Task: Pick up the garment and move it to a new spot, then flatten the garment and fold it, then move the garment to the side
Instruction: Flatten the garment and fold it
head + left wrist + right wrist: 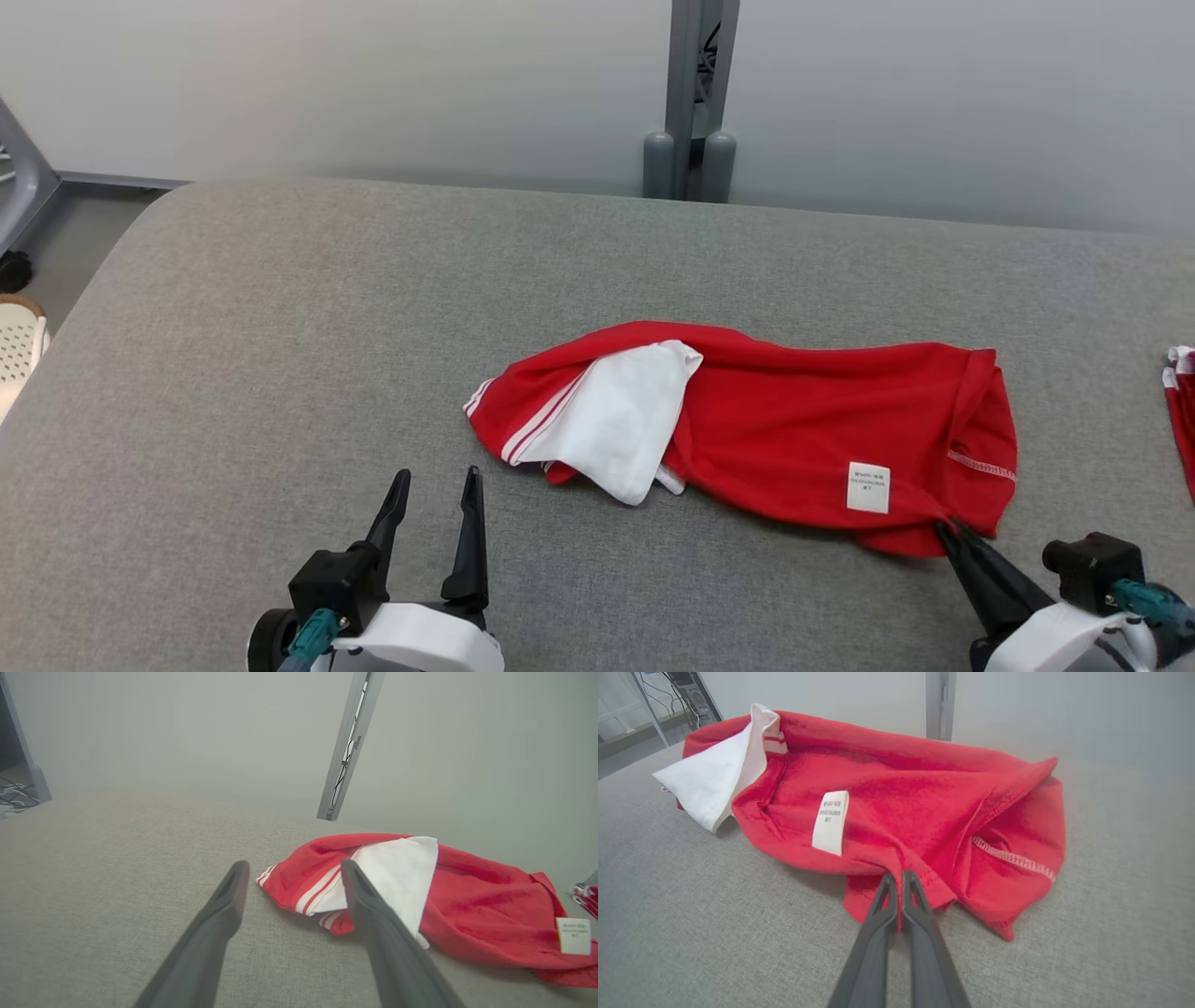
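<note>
I see the left gripper [438, 474] over the grey padded table [280, 327], its 2 fingers spread wide and holding nothing. Just beyond its tips the red garment [794, 420] lies crumpled at mid-table. Its left end has white stripes, a white panel [616, 420] is folded over that part, and a white care label [868, 487] shows toward the right. At the garment's near right corner, the right gripper [945, 525] is clenched on the hem. A red-and-white cloth [1182, 411] lies at the far right edge.
</note>
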